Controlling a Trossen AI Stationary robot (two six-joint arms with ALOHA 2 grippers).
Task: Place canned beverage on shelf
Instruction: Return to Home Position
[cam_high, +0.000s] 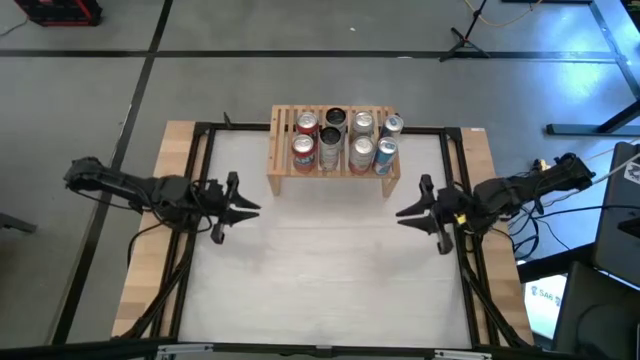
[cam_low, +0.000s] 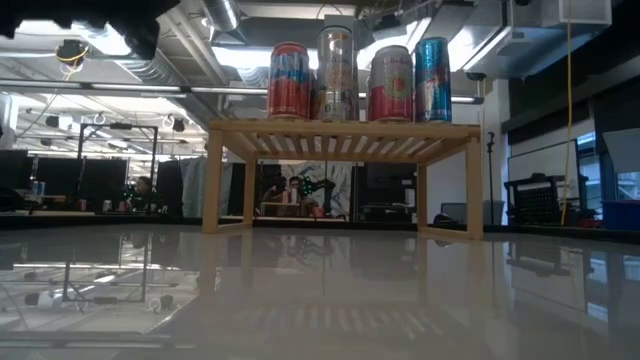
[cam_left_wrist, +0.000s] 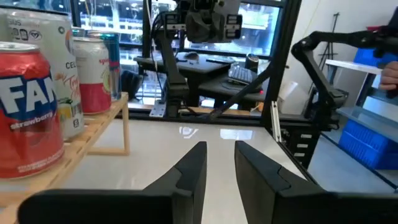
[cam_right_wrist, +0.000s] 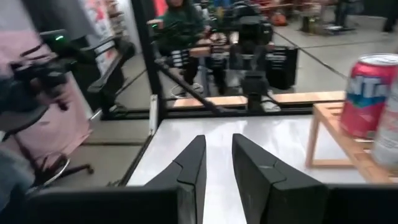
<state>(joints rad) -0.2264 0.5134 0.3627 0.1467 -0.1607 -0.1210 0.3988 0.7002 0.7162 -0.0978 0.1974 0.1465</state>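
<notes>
1. The cans (cam_high: 303, 152) stand upright in two rows on the shelf (cam_high: 282, 115), at the tabletop's (cam_high: 330, 280) far side.
2. Left pincer (cam_high: 252, 208) and right pincer (cam_high: 404, 212) hover empty, slightly parted, clear of it.
3. I judge the cans slick and dentable: grip mid-body.

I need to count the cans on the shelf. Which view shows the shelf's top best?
The high view: it looks straight down on the shelf, so all eight cans show in two rows. The low view shows its front with only four cans plain; each wrist view catches just one end.
</notes>
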